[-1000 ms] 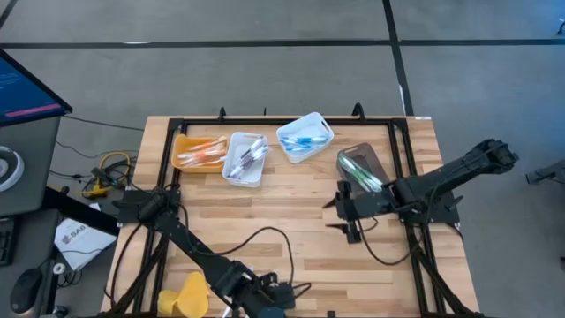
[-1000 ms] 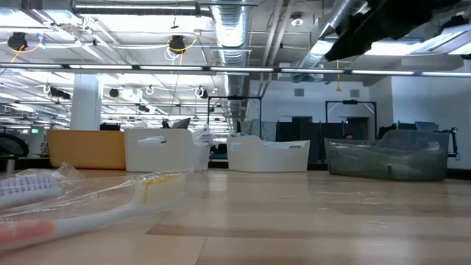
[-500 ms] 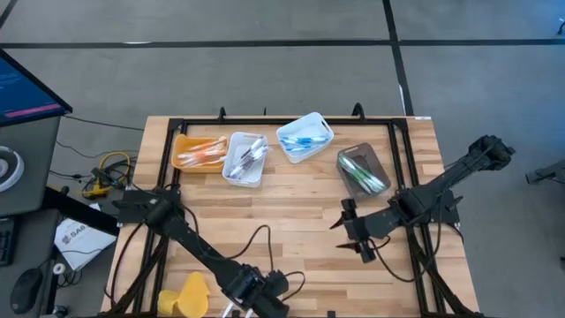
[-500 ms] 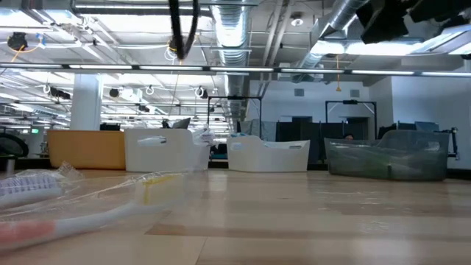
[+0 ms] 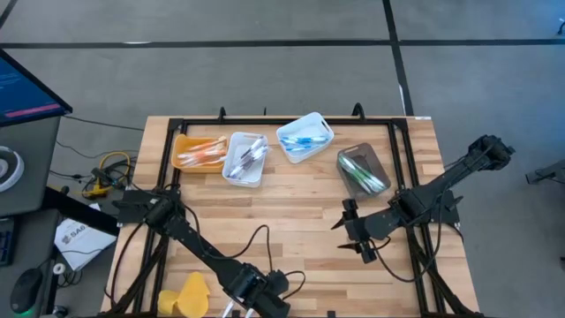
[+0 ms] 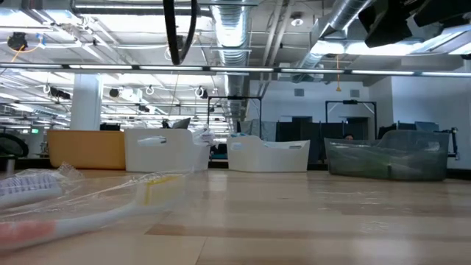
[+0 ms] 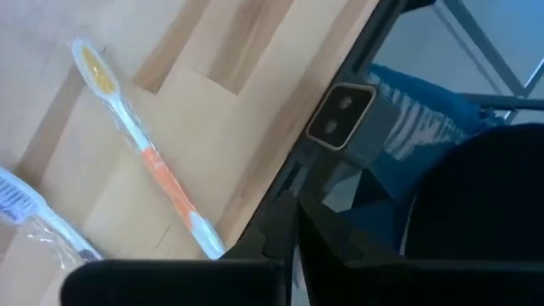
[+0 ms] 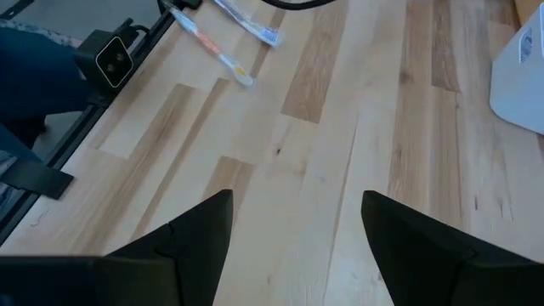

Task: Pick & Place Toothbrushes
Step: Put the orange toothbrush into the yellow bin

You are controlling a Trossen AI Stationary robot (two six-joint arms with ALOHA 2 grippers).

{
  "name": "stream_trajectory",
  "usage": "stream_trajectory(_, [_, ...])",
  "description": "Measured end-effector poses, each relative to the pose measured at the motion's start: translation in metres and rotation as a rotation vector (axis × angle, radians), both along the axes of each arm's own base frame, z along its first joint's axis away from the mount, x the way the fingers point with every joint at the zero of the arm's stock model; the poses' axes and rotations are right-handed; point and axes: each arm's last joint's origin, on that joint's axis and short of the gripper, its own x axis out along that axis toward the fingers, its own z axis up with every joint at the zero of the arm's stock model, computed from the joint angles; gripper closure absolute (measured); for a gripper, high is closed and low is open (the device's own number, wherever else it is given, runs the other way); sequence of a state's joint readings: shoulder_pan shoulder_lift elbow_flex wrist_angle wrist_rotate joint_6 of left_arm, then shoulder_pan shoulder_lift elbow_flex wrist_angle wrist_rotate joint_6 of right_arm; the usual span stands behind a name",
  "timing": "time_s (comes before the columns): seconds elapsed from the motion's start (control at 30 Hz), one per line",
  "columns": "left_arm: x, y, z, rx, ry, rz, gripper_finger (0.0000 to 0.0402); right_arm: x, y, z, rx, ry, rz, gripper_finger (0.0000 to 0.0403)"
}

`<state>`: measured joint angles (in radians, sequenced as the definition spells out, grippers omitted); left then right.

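Observation:
Loose wrapped toothbrushes lie by the table's near edge: an orange-and-white one [image 7: 153,174] with a yellow head and a blue-marked one [image 7: 30,217], also seen as the toothbrushes [image 8: 211,47] in the right wrist view and a wrapped toothbrush [image 6: 110,202] in the low view. More toothbrushes fill the bins at the far side. My left gripper [image 5: 260,299] hangs at the near edge, close to the loose ones. My right gripper [image 5: 351,238] [image 8: 293,255] is open over bare wood, nearward of the brown bin [image 5: 362,170].
An orange bin [image 5: 199,152], a white bin [image 5: 245,159] and a white bin with blue brushes [image 5: 305,137] stand along the far side. A yellow lump [image 5: 190,293] sits at the near left corner. A small camera block [image 7: 342,121] is fixed on the near rail.
My right gripper has moved from beside the brown bin toward the table's near edge, staying open, then held still. A dark cable loop of the left arm has come into the top of the low view.

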<state>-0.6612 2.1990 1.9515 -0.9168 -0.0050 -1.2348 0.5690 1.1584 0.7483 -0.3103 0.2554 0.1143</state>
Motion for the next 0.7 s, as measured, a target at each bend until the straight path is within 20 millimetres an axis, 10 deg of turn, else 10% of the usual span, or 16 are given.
stream_trajectory(0.7, [0.0047,0.0048,-0.0021,0.021,-0.019,0.079,0.0206,0.001,-0.0017,0.0001,-0.006,-0.002,-0.003,0.0147])
